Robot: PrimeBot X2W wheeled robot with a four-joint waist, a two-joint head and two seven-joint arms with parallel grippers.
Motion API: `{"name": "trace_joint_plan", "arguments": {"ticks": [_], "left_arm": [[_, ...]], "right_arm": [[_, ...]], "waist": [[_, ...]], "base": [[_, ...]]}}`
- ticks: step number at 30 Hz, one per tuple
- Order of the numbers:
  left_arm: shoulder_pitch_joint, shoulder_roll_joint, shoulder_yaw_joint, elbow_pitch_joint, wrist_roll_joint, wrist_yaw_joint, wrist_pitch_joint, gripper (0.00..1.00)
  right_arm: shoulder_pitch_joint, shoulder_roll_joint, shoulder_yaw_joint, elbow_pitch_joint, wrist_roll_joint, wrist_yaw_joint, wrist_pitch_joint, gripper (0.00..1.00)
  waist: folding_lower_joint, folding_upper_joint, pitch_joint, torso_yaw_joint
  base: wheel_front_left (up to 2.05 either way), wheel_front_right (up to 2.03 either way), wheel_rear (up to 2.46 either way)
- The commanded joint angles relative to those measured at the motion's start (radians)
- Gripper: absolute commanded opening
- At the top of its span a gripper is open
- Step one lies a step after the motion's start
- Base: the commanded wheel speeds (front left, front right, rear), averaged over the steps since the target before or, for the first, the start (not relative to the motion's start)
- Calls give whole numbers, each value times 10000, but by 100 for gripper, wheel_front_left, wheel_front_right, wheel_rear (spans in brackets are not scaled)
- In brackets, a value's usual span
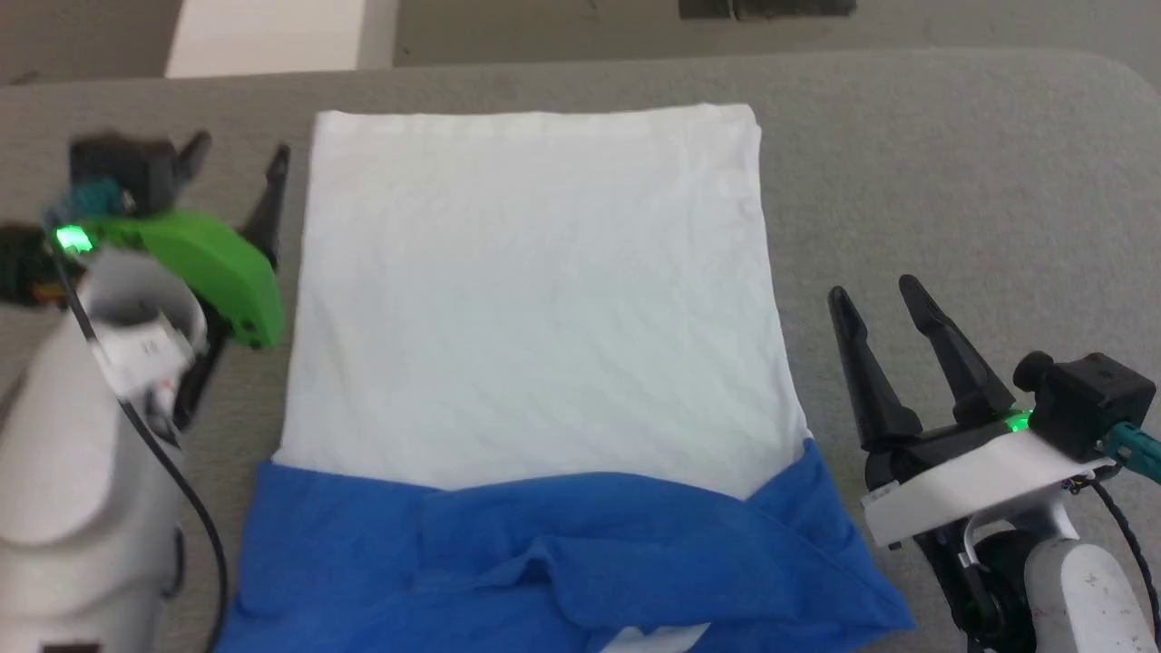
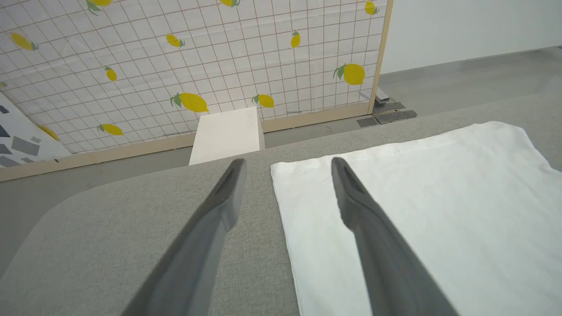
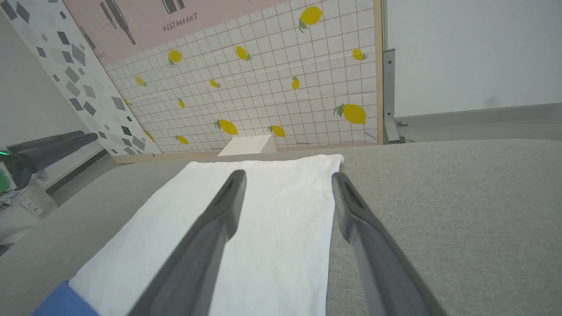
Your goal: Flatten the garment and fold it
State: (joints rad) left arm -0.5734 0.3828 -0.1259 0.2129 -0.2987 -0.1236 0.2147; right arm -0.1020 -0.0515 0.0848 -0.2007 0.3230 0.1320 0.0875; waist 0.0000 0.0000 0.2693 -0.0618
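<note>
Left gripper (image 1: 240,150) is being shown wide open, its two dark fingers spread with nothing between them, beside the left edge of the garment (image 1: 535,299). In the left wrist view the left gripper (image 2: 287,162) is being seen astride that edge, one finger over bare grey, the other over the white cloth (image 2: 417,197); whether contact is being made cannot be told. Right gripper (image 1: 872,290) is likewise being presented open and empty, just off the garment's right side, near the blue part and apart from it. In the right wrist view its fingers (image 3: 287,174) are being pointed along the white cloth's (image 3: 272,245) right edge.

The garment is being displayed in the middle of the grey fabric-covered tabletop (image 1: 952,163). Its white body is lying flat and smooth, reaching up toward the far edge. Its blue part is lying bunched in loose folds across the near edge, with a scrap of white peeking out beneath.

Beyond the far edge, a white box (image 2: 226,136) is being seen on the floor, against a grid-patterned panel printed with lemons (image 2: 219,66). Above it, a pink poster (image 3: 175,17) is being glimpsed in the right wrist view, and the left gripper (image 3: 48,145) is being caught at that view's left side.
</note>
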Motion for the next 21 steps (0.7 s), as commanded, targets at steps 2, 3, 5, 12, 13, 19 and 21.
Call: {"name": "trace_joint_plan", "arguments": {"ticks": [2,3,5,12,13,19,21], "left_arm": [[-833,491,-271,182,-415,-66,735,100],[-1121,666,-345,254,-571,-67,1074,100],[-1707,1043,-515,387,-871,-68,1811,100],[-3281,1975,-617,628,-1282,48,4270,100],[-3446,2039,-563,635,-1316,157,4580,100],[-3959,2352,-277,522,-1421,852,5982,100],[-4007,2566,-255,418,-1254,1080,6296,100]], "right_arm": [[-158,11,-4,3,-6,-13,-82,100],[-216,12,10,0,32,-13,-97,100],[-357,12,50,13,49,-13,-149,100],[-746,12,362,121,364,-13,-471,100],[-795,12,435,136,413,-13,-518,100],[-1003,12,706,190,595,-13,-807,100],[-1054,12,753,217,617,-13,-868,100]], "waist": [[0,0,1210,-976],[0,0,1393,-1097],[0,0,1739,-1342],[0,0,2799,-2024],[0,0,2942,-2107],[0,0,3590,-2477],[0,0,3756,-2561]], "base": [[0,0,0],[0,0,0],[0,0,0],[0,0,0],[0,0,0],[0,0,0],[0,0,0]]}}
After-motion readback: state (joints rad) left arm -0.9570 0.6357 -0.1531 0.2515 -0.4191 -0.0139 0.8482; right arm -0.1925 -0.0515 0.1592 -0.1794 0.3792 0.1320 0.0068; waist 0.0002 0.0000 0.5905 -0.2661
